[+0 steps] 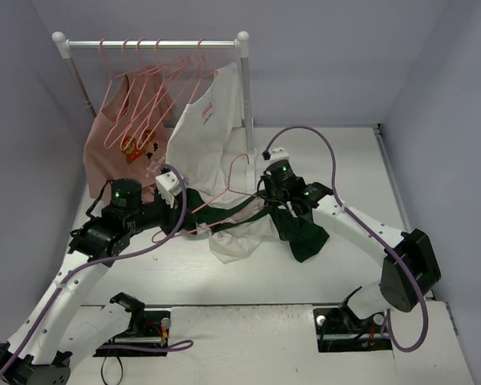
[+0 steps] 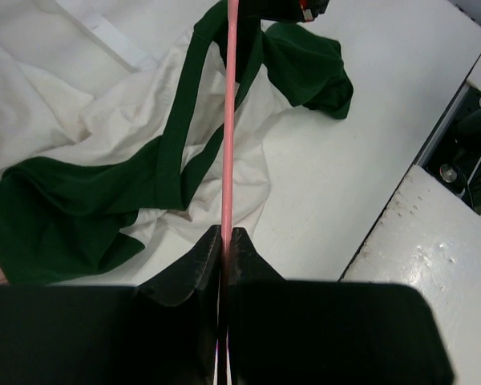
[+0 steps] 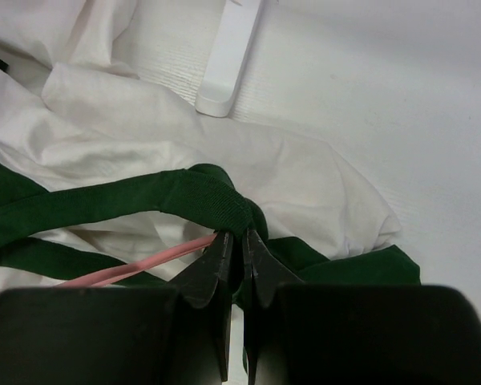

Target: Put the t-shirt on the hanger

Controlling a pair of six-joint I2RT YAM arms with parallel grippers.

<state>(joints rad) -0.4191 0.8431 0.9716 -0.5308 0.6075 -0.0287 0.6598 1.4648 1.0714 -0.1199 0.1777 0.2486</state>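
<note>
The t-shirt (image 1: 239, 237), white with dark green sleeves and collar, lies crumpled on the table between my two arms. A pink hanger (image 1: 227, 195) stands tilted over it, hook upward. My left gripper (image 1: 192, 207) is shut on the hanger's thin bar (image 2: 228, 120), which runs straight out from the jaws (image 2: 226, 233) across the shirt (image 2: 96, 128). My right gripper (image 1: 266, 199) is shut on the green ribbed collar (image 3: 204, 199); its jaws (image 3: 242, 234) pinch the cloth beside the hanger bar (image 3: 136, 269). One green sleeve (image 1: 305, 233) hangs below the right wrist.
A white clothes rack (image 1: 152, 42) stands at the back left with several spare pink hangers (image 1: 156, 72), a salmon-pink shirt (image 1: 112, 148) and a white shirt (image 1: 204, 128) with a red print. The rack's white foot (image 3: 228, 56) lies just beyond the t-shirt. Grey walls close in on the sides.
</note>
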